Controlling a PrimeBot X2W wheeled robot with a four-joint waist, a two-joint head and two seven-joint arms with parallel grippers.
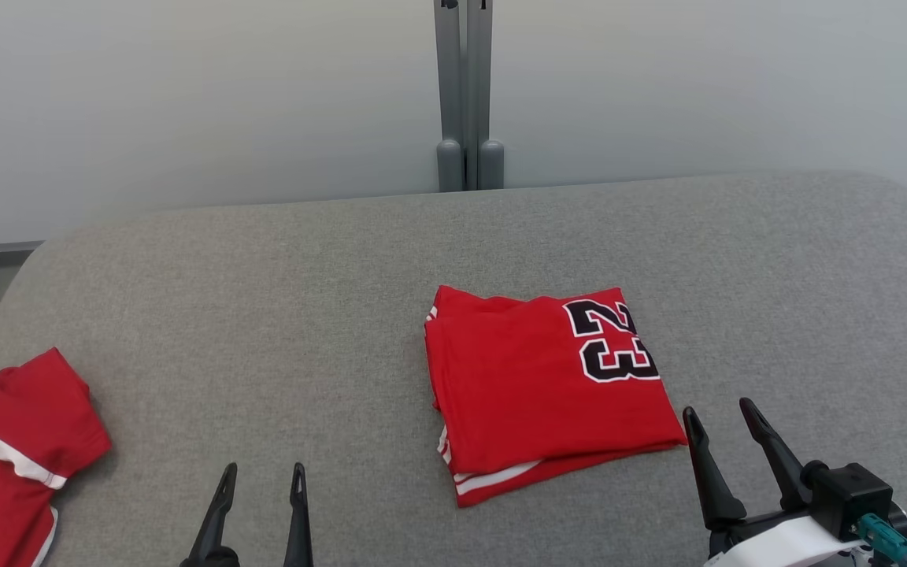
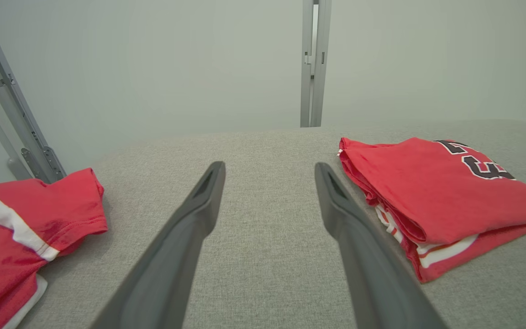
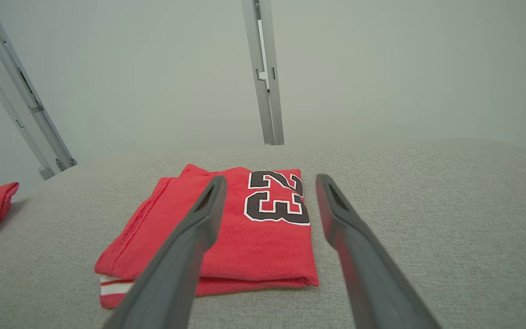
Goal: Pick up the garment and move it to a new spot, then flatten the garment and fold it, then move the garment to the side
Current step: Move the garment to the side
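A red garment (image 1: 544, 390) with a black "23" lies folded into a neat rectangle at the middle of the grey padded table (image 1: 264, 315). The left wrist view has the garment (image 2: 436, 196) to the right of my fingers, and the right wrist view has the garment (image 3: 226, 237) straight ahead. My left gripper (image 1: 263, 476) stands open near the front edge, left of the garment and apart from it. Just off the garment's near right corner, my right gripper (image 1: 717, 419) is open too, holding nothing.
A second red garment with white stripes (image 1: 5, 457) lies crumpled at the table's front left corner, also red garment (image 2: 25, 228). A grey post (image 1: 465, 94) stands behind the table's far edge against a pale wall.
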